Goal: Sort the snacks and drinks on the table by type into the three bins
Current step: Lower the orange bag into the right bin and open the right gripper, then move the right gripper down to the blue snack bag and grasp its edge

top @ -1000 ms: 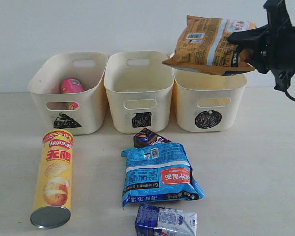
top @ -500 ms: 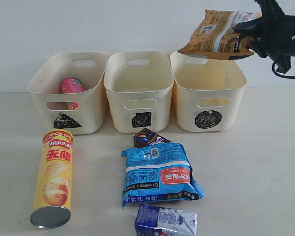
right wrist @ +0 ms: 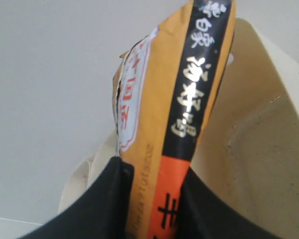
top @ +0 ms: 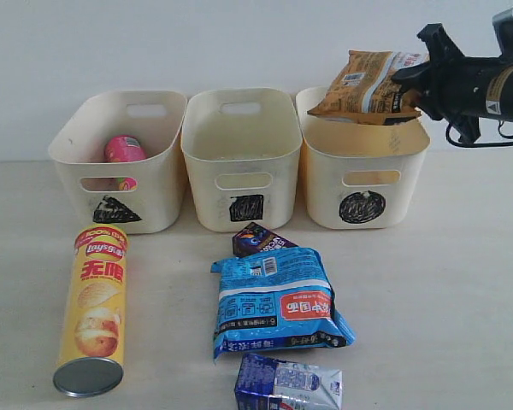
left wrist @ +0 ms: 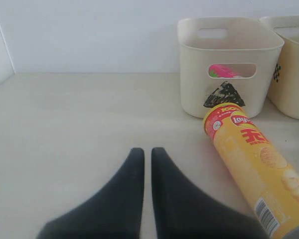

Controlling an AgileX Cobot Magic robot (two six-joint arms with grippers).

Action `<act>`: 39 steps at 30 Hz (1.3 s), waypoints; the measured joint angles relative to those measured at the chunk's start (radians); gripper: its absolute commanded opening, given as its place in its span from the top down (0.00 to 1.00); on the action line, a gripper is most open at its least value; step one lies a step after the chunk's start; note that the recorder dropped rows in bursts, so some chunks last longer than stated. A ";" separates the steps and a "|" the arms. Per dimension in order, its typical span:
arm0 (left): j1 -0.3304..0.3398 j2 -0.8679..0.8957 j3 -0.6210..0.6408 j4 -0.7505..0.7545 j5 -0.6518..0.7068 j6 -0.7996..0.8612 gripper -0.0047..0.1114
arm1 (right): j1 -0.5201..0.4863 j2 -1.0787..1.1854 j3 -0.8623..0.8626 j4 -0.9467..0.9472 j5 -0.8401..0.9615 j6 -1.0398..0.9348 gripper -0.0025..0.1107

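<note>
We are dropping off the orange foil bag [top: 363,85] — our right gripper [top: 408,84] clamps its end, holding it over the circle bin [top: 325,184] at the back edge of the table [top: 462,282]. Next, we judge: lower, let go. Nothing blocks the opening. Our left gripper [left wrist: 147,153], clenched empty, sits near the yellow chip tube [left wrist: 249,154].

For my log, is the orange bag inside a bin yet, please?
Out: the right end effector holds the orange bag over the circle bin.
</note>
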 measured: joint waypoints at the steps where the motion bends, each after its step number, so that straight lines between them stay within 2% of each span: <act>1: 0.000 0.000 0.000 0.000 0.000 0.000 0.92 | 0.000 0.002 0.000 -0.001 0.000 0.000 0.75; 5: 0.000 0.000 0.000 0.000 0.000 0.000 0.92 | 0.000 0.007 -0.002 -0.017 0.000 -0.002 0.49; 8: 0.000 0.000 0.000 0.000 0.000 0.000 0.92 | 0.000 0.007 -0.004 -0.021 0.000 -0.002 0.35; 10: 0.000 0.000 0.000 0.000 0.000 0.000 0.92 | 0.000 0.007 -0.004 -0.021 0.000 -0.002 0.31; 16: 0.000 0.000 0.000 0.000 0.000 0.000 0.92 | 0.000 0.009 -0.009 -0.022 -0.009 -0.002 0.32; 18: 0.000 0.000 0.000 0.000 0.000 0.000 0.92 | 0.000 0.006 -0.009 -0.027 -0.011 -0.002 0.41; 21: 0.000 0.000 0.000 0.000 0.000 0.000 0.92 | 0.000 -0.014 -0.009 -0.036 -0.011 -0.004 0.61; 22: 0.000 0.000 0.000 0.000 0.000 0.000 0.92 | 0.000 -0.022 -0.009 -0.045 -0.011 -0.004 0.79; 23: 0.000 0.000 0.000 0.000 0.000 0.000 0.92 | 0.000 -0.044 -0.009 -0.072 -0.012 -0.012 0.93; 24: 0.000 0.000 0.000 0.000 0.000 0.000 0.92 | 0.000 -0.058 -0.009 -0.099 -0.013 -0.024 0.97; 33: 0.000 0.000 0.000 0.000 0.000 0.000 0.92 | 0.000 -0.225 -0.009 -0.578 -0.089 0.011 0.98; 39: 0.000 0.000 0.000 0.000 0.000 0.000 0.92 | -0.002 -0.275 -0.003 -0.629 -0.407 0.033 0.98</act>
